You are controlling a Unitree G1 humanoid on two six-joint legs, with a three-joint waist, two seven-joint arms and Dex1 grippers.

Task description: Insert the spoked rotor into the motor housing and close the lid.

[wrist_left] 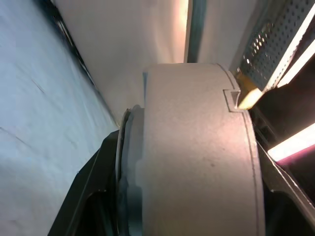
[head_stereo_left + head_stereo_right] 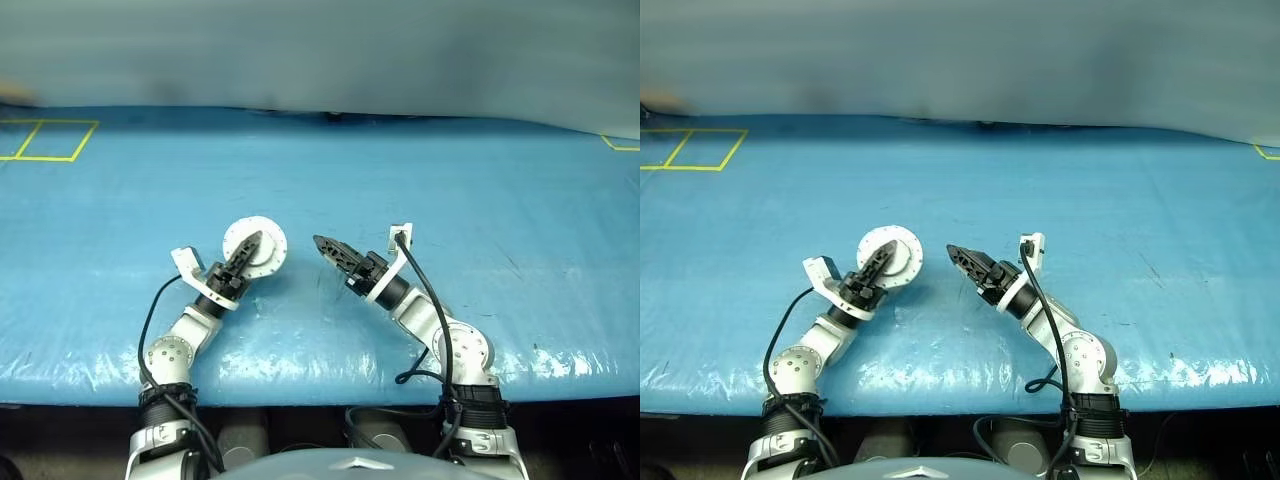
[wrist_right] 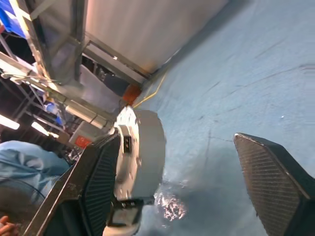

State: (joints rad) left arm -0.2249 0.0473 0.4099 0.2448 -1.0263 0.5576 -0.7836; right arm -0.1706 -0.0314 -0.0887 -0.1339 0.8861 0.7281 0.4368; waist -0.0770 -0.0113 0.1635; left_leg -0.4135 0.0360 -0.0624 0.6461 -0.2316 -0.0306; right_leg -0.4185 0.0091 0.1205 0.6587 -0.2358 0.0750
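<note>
Table [image 2: 420,170] under blue plastic sheeting takes up most of my head views, with yellow tape squares [image 2: 45,140] at the far left corner.

Motor housing [image 2: 262,250] is off the table, held up on edge by the left gripper [image 2: 250,250]. I see a round pale grey disc with a bolted rim facing the camera. From the left wrist view the grey casing [image 1: 197,162] sits clamped between the two black fingers [image 1: 86,191], so that gripper is closed on it. I can't tell whether the lid is shut or where the seam runs; the copper windings and the spoked rotor aren't visible to me from any angle, so I can't say if the rotor is inside.

Left arm reaches forward and inward, forearm angled up toward the middle, gripper tipped slightly upward.

Right gripper [image 2: 335,255] is just beside the housing, apart from it, pointing left toward it. In the right wrist view its fingers [image 3: 273,177] stand wide apart with nothing between them; the housing [image 3: 142,152] shows edge-on beyond the near finger. Right forearm mirrors the left, angled inward.

Person in a blue sleeve [image 3: 24,162] at the edge of the right wrist view, cut off.
</note>
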